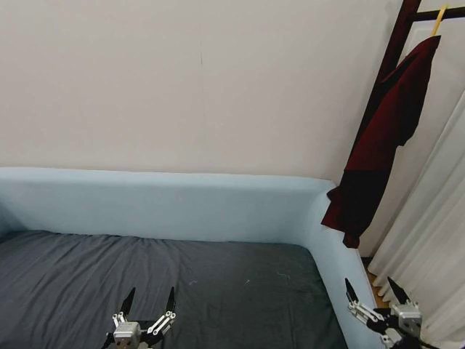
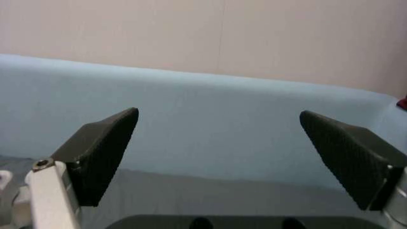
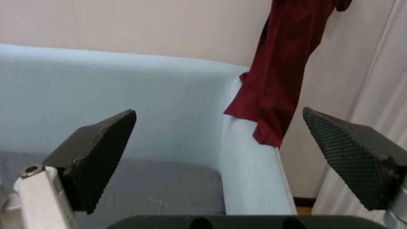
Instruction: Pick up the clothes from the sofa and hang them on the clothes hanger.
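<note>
A dark red garment [image 1: 383,138] hangs from a yellow hanger [image 1: 439,18] on the dark wooden rack [image 1: 396,43] at the right, its lower end draping to the sofa's right arm [image 1: 330,240]. In the right wrist view the garment [image 3: 283,71] hangs beyond the sofa's corner. My left gripper [image 1: 150,302] is open and holds nothing, high over the dark grey seat cushion [image 1: 145,283]. My right gripper [image 1: 375,291] is open and holds nothing too, just outside the right arm of the sofa. The light blue sofa back [image 2: 210,124] faces the left wrist view between the open fingers [image 2: 102,152].
A plain wall [image 1: 182,80] rises behind the sofa. White curtains [image 1: 436,233] hang at the far right beside the rack. A strip of wooden floor [image 1: 370,280] shows between the sofa arm and the curtain.
</note>
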Available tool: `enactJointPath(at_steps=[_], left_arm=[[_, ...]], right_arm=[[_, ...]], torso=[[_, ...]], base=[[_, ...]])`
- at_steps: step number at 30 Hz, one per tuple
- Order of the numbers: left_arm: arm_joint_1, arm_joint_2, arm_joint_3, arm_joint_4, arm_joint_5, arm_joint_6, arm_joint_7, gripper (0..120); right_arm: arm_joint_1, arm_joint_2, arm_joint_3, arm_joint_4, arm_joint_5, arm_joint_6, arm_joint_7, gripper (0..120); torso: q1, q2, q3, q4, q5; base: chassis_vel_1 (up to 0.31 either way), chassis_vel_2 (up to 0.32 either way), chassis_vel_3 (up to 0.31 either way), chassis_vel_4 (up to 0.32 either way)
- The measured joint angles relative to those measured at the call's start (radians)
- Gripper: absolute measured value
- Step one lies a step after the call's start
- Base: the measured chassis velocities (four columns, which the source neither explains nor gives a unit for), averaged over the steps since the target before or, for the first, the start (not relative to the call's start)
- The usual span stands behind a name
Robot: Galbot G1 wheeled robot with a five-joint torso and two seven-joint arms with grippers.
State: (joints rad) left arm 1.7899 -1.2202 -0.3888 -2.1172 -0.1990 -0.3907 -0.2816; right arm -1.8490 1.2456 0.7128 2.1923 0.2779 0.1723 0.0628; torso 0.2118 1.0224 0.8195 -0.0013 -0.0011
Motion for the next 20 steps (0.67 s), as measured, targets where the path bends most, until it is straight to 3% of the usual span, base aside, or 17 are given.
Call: enactJointPath(at_steps=[20], left_arm=[[0.011, 0.004, 0.004, -0.002, -0.005, 0.000, -0.001, 100]], right_arm=[[0.008, 0.024, -0.020, -0.036, -0.032, 0.026, 0.007, 100]], torso=[[0.000, 0.000, 0.000, 0.0000, 0.0002]], base=[[0.000, 0.000, 0.000, 0.000]])
